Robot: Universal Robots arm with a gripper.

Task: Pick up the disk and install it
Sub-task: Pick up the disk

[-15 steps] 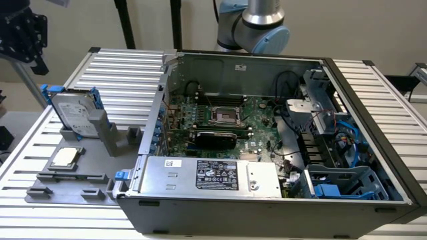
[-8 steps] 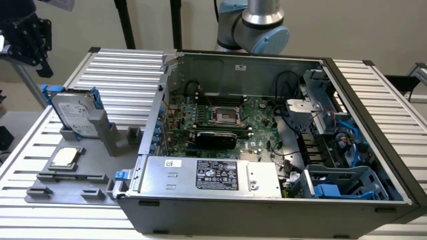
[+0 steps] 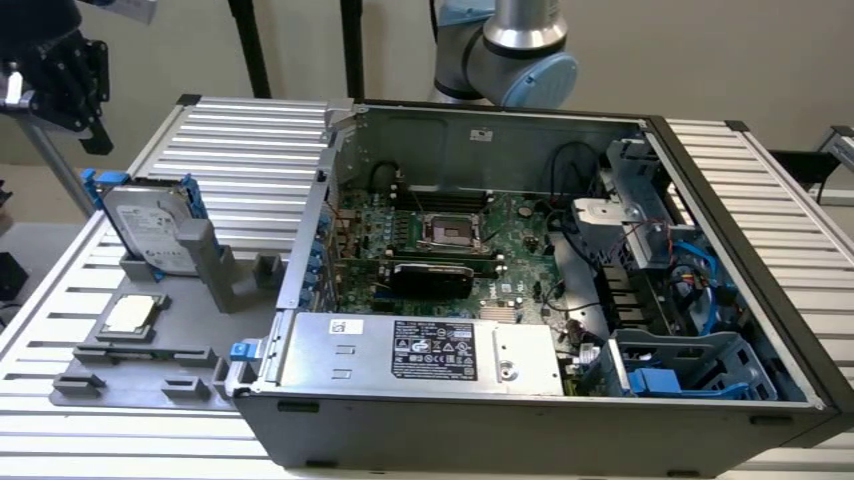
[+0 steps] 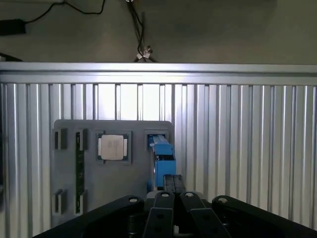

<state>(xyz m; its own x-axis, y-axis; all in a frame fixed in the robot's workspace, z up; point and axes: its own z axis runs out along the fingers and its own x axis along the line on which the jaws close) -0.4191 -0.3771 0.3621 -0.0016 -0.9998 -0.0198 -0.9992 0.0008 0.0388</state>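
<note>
Gripper (image 4: 173, 178): jaws clenched, fingers pressed together, empty. In the wrist view it sits in line with the disk (image 4: 161, 154), seen edge-on by its blue rail.

Exterior view: disk (image 3: 147, 225) stands upright in a slot of the grey fixture plate (image 3: 200, 345), at the exterior view's left, untouched. 1 CPU chip (image 3: 132, 313) lies flat just beside it. Open computer case (image 3: 534, 430) at centre, on the ribbed aluminium table (image 3: 254, 130).

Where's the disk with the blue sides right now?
In the exterior view, the disk stands on edge in a grey holder on the exterior view's left, beside the open computer case and near the small silver chip.
</note>
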